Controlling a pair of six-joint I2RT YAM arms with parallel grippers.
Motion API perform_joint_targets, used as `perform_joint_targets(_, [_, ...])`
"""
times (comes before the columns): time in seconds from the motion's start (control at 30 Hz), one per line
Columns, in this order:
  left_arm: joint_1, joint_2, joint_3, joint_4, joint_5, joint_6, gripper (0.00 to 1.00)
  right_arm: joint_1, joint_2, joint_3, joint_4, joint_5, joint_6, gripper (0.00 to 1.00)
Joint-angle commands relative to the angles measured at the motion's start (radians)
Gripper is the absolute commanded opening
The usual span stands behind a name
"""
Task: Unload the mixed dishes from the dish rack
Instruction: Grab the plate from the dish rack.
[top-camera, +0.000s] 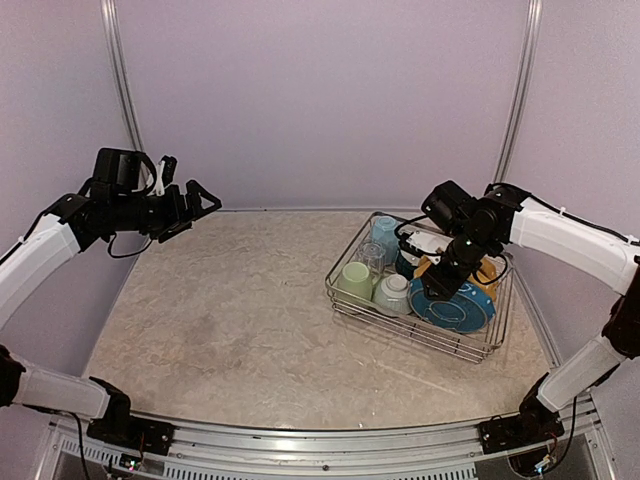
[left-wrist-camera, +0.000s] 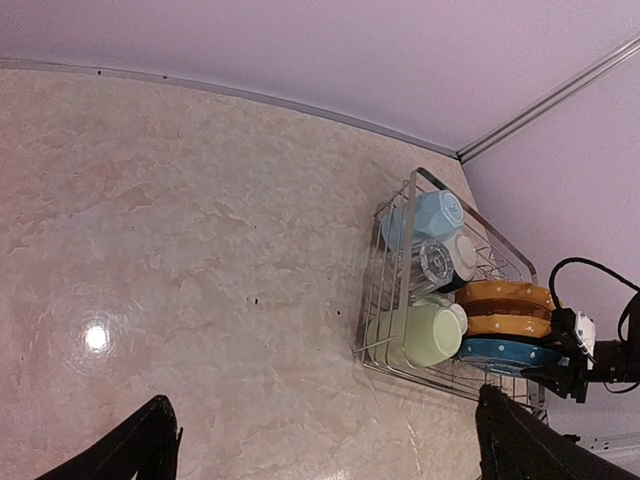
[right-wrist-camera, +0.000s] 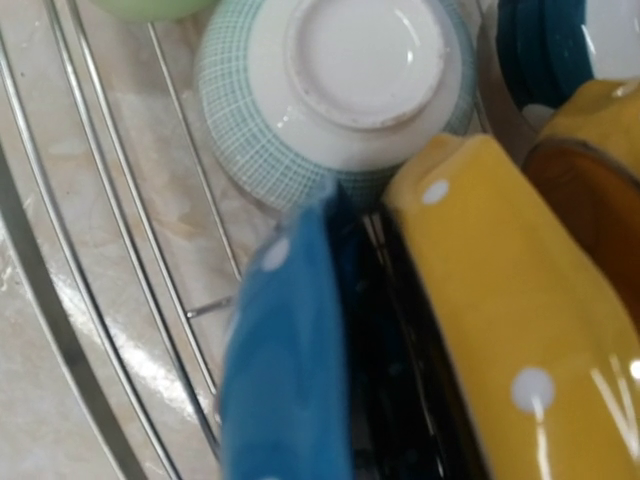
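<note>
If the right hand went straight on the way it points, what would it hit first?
Probably the rim of the blue speckled plate, standing next to a yellow plate in the dish rack. The right hand points down at them, though depth is unclear.

Left arm (top-camera: 38, 252) raised with elbow bent, over far-left corner of tabletop (top-camera: 230, 310). Left claw (top-camera: 196, 205) level, pointing right, jaws spread wide. Right arm (top-camera: 560, 235) reaches in from right edge, wrist tipped down. Right claw (top-camera: 438, 280) points downward, jaw gap unclear.
</note>
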Motion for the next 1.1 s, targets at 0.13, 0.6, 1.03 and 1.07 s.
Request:
perform_joint_targets(0.13, [-0.007,-0.022,-0.015,0.009,-0.004,0.019,0.99,0.018,0.012,0.014,-0.008,-0.013,-0.046,0.39])
perform_joint_targets(0.6, [-0.007,0.001,-0.01,0.03,0.02,0.012,0.99,0.017,0.034,0.05,0.003,-0.037,-0.129,0.06])
perform_joint_targets(1.03, [-0.007,0.022,0.005,0.034,0.029,0.01,0.99,0.017,0.027,0.141,-0.036,-0.097,-0.215,0.0])
perform_joint_targets(1.07, [-0.007,0.022,0.004,0.034,0.03,0.01,0.99,0.018,0.023,0.156,-0.042,-0.12,-0.216,0.0])
